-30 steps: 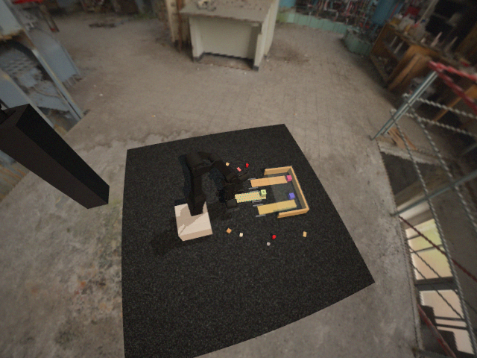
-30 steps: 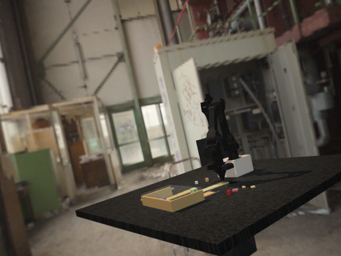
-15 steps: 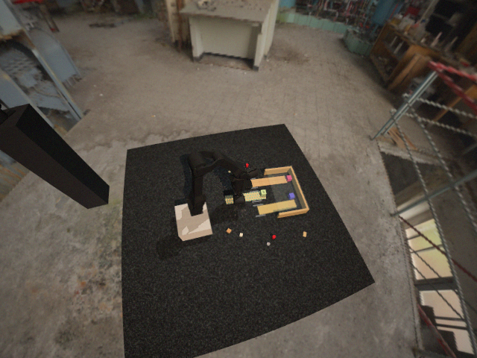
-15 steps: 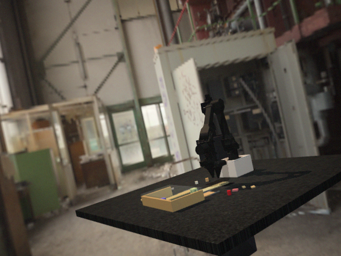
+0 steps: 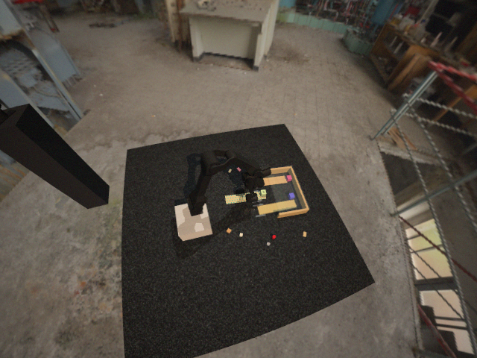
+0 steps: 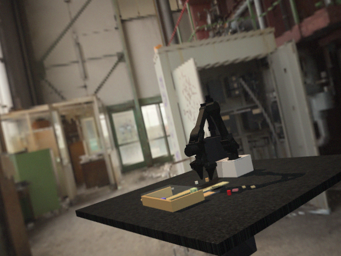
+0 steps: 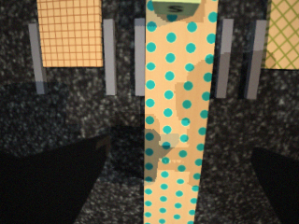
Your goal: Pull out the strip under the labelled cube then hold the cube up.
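The labelled cube [image 5: 263, 192] [image 6: 193, 189] [image 7: 177, 7], pale green with a dark "S", rests on the teal-dotted strip [image 5: 232, 199] [image 6: 222, 183] [image 7: 168, 112]. The strip's near part reaches far out of the wooden frame towards the arm's base. My gripper [image 6: 206, 178] [image 7: 180, 147] is open and empty above this strip, one finger to each side of it, on the base side of the cube. Only the cube's near part shows in the wrist view. In the top view the arm hides part of the strip.
The wooden frame [image 5: 300, 189] [image 6: 187, 202] has low walls. An orange-grid strip [image 5: 274, 180] [image 7: 70, 37] and a green-crosshatched strip [image 5: 276, 206] [image 7: 284, 37] flank the dotted one. Grey rails [image 7: 109, 56] stand between. A pink cube [image 5: 288, 178] and a violet cube [image 5: 291, 195] are inside.
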`<action>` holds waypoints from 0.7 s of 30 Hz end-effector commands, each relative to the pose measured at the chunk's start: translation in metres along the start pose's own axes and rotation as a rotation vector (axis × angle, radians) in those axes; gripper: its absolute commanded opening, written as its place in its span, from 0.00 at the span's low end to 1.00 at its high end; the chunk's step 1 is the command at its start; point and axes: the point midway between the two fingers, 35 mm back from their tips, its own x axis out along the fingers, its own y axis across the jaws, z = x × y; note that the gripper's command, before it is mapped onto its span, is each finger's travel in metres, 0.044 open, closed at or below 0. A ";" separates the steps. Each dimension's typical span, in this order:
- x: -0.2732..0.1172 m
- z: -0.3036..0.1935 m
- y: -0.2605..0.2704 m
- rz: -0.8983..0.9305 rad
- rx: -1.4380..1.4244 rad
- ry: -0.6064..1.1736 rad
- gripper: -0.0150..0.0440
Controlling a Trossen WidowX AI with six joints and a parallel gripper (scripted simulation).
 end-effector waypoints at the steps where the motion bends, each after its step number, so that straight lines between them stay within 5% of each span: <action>1: -0.002 0.015 0.001 0.004 -0.003 0.002 1.00; 21: -0.012 0.102 0.008 0.004 -0.003 -0.005 1.00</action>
